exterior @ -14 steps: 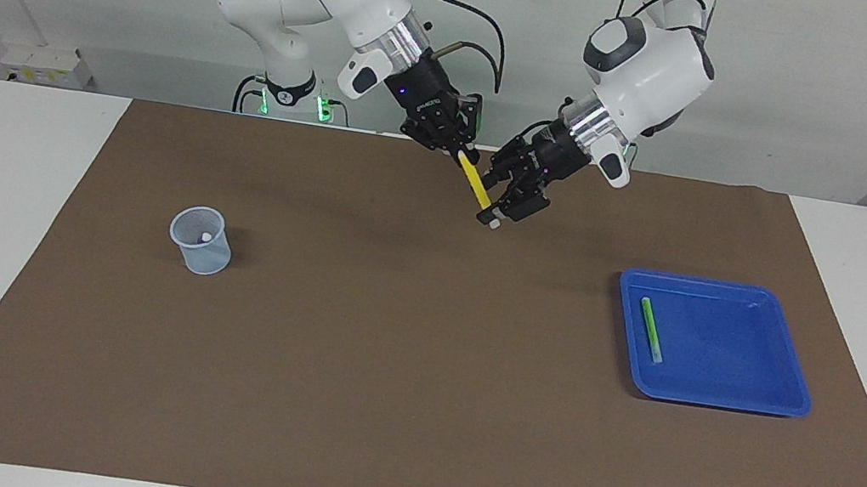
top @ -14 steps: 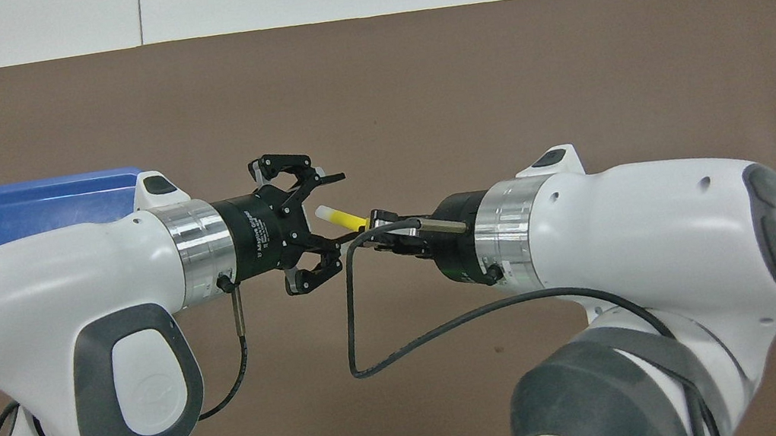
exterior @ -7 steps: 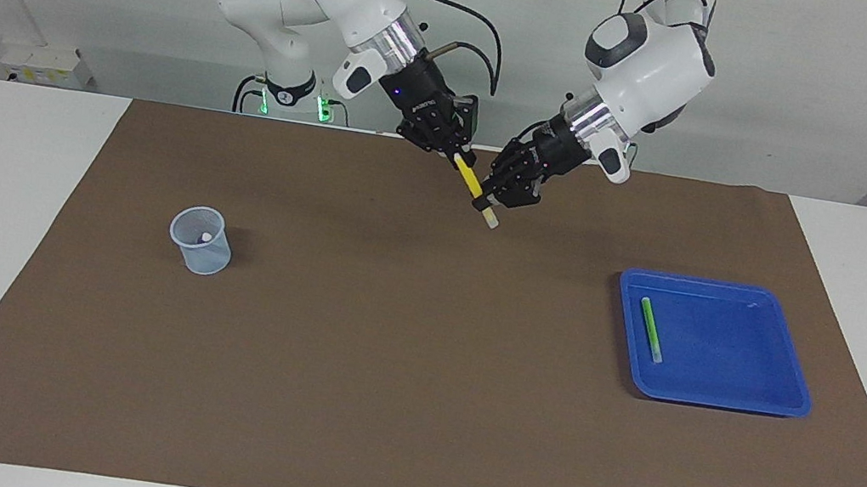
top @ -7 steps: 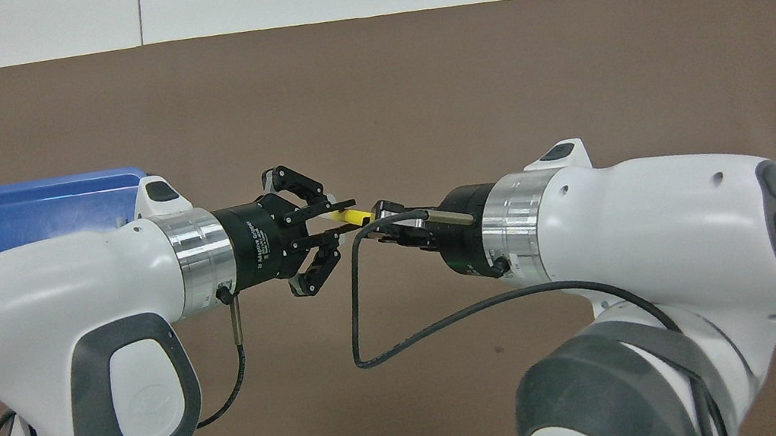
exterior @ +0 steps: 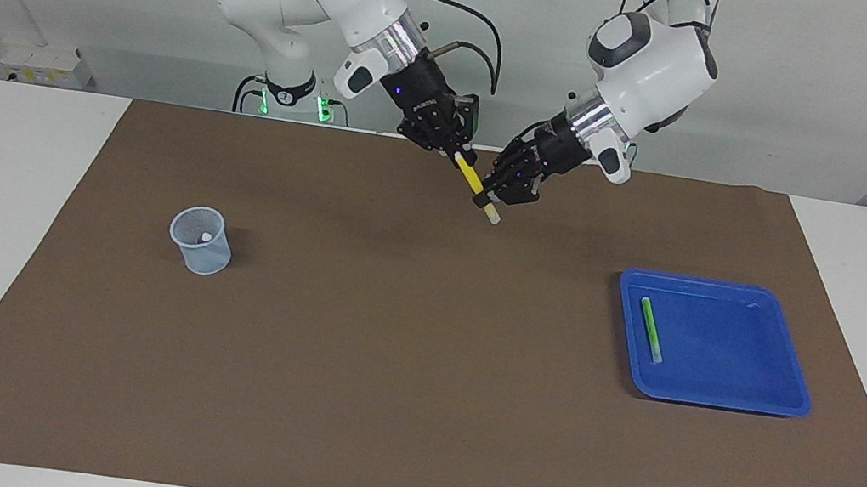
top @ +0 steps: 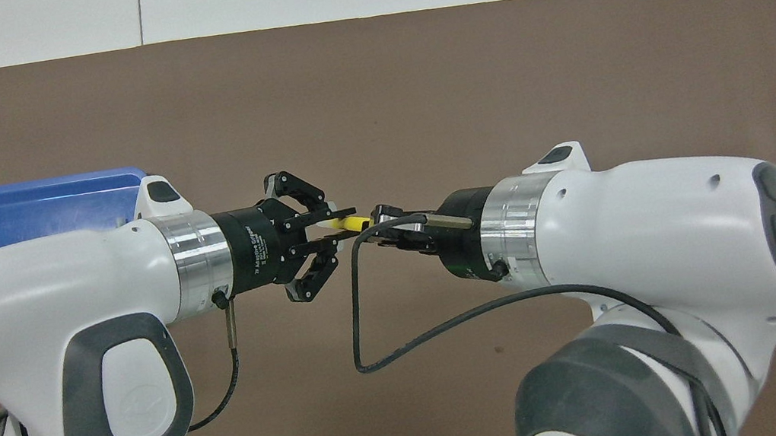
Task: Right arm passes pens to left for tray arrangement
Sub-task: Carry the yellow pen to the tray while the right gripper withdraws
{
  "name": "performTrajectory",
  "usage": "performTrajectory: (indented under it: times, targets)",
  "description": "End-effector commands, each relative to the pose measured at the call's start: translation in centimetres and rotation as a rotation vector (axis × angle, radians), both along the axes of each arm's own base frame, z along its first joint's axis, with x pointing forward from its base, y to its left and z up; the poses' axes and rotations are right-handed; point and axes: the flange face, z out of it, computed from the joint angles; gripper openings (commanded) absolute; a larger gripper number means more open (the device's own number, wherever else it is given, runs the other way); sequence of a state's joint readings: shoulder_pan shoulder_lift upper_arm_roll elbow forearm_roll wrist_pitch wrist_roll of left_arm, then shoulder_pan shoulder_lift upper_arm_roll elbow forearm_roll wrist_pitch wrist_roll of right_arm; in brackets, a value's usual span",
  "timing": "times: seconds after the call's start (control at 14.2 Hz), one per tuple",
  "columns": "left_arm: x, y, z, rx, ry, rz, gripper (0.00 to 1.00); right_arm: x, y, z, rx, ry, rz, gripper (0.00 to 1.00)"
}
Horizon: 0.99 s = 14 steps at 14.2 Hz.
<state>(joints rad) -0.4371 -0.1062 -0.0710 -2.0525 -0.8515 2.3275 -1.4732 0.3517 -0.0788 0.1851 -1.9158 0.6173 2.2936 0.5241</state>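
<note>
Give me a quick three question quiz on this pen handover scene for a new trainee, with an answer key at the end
1. True or false: the green pen lies in the blue tray.
2. Which pen is between the fingers of both grippers over the mat? A purple, B yellow, C green.
3. What stands toward the right arm's end of the table?

Key:
1. True.
2. B: the right gripper is shut on the yellow pen and the left gripper is closing on it.
3. The mesh cup.
</note>
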Motion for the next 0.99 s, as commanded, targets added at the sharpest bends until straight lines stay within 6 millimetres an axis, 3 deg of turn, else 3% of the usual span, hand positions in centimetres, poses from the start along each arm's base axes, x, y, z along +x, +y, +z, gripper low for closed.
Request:
performTrajectory:
  times: [0.0, 0.14, 0.28, 0.35, 0.49, 0.77, 0.92]
  targets:
    - [-0.5, 1.4, 0.7, -0.002, -0.006, -0.068, 0.0, -0.9, -0.1, 0.0, 0.018, 0.016, -0.01, 0.0]
    - [-0.7, 1.5, 1.0, -0.003, -0.001, -0.088, 0.0, -0.7, -0.3, 0.1, 0.019, 0.02, -0.013, 0.02]
    - [-0.6, 1.5, 0.9, -0.001, 0.0, -0.09, 0.0, -0.6, -0.4, 0.1, 0.019, 0.02, -0.014, 0.32]
    - [-0.6, 1.7, 0.8, 0.001, 0.001, -0.092, 0.0, -0.5, -0.4, 0.2, 0.02, 0.017, -0.016, 0.39]
    - [-0.2, 2.8, 0.8, 0.004, 0.005, -0.096, 0.0, -0.5, -0.5, 0.4, 0.021, 0.014, -0.015, 1.0]
    - [-0.1, 3.0, 0.7, 0.008, 0.008, -0.106, 0.0, -0.2, -0.9, 0.0, -0.001, 0.013, -0.004, 1.0]
    - [0.0, 4.2, 0.6, 0.026, -0.032, -0.183, 0.0, 0.6, -2.8, -0.4, -0.048, 0.008, 0.021, 1.0]
